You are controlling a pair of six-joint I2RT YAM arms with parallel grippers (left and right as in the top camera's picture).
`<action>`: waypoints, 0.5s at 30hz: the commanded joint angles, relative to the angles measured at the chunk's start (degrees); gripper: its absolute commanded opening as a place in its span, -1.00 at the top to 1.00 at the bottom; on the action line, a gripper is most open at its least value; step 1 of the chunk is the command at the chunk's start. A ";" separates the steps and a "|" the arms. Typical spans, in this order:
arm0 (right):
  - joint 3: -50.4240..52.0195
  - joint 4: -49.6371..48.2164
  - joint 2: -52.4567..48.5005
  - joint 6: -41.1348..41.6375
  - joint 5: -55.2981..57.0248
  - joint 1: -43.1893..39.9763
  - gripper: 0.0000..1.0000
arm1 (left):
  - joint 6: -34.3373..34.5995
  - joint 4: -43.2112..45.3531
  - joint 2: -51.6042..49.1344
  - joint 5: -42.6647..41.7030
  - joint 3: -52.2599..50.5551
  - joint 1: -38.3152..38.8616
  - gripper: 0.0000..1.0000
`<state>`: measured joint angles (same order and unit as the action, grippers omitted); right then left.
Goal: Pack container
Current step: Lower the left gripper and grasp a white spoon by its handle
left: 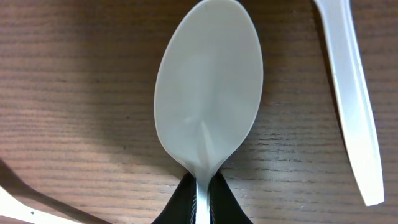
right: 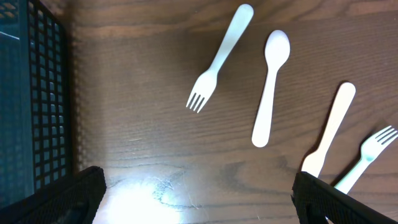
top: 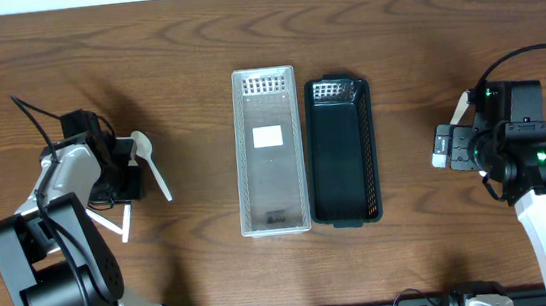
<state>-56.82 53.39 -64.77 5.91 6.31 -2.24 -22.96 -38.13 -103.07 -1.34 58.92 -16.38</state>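
My left gripper (left: 202,200) is shut on the neck of a white plastic spoon (left: 208,87), whose bowl lies over the wood. In the overhead view this gripper (top: 126,170) is at the far left with the spoon (top: 141,143). A clear container (top: 276,213) and a black mesh container (top: 347,211) stand side by side mid-table. My right gripper (right: 199,199) is open and empty over bare wood; in the overhead view it (top: 450,146) is to the right of the black container. Beyond it lie a white fork (right: 217,59) and a white spoon (right: 272,87).
Another white utensil handle (left: 351,99) lies right of the held spoon, and one more (left: 25,202) lies at the lower left. In the right wrist view a further handle (right: 329,127) and fork (right: 367,155) lie at the right. The black container's wall (right: 37,93) is on the left.
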 commanded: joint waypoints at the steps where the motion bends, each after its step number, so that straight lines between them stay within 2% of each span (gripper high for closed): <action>1: -0.57 -0.02 0.04 0.24 0.81 -0.74 -0.99 | 5.09 -0.57 1.51 0.04 2.21 0.39 0.88; 8: -0.57 -0.48 0.04 0.24 0.81 -0.74 -0.98 | 5.79 -5.09 10.43 0.02 7.98 5.95 0.88; 15: -0.57 -1.81 0.04 0.24 0.81 -0.74 -0.98 | 14.91 -11.13 17.92 0.00 10.67 20.15 0.88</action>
<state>-56.82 52.03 -64.77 5.91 6.31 -2.24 -13.28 -47.94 -86.56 -1.30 69.14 -1.26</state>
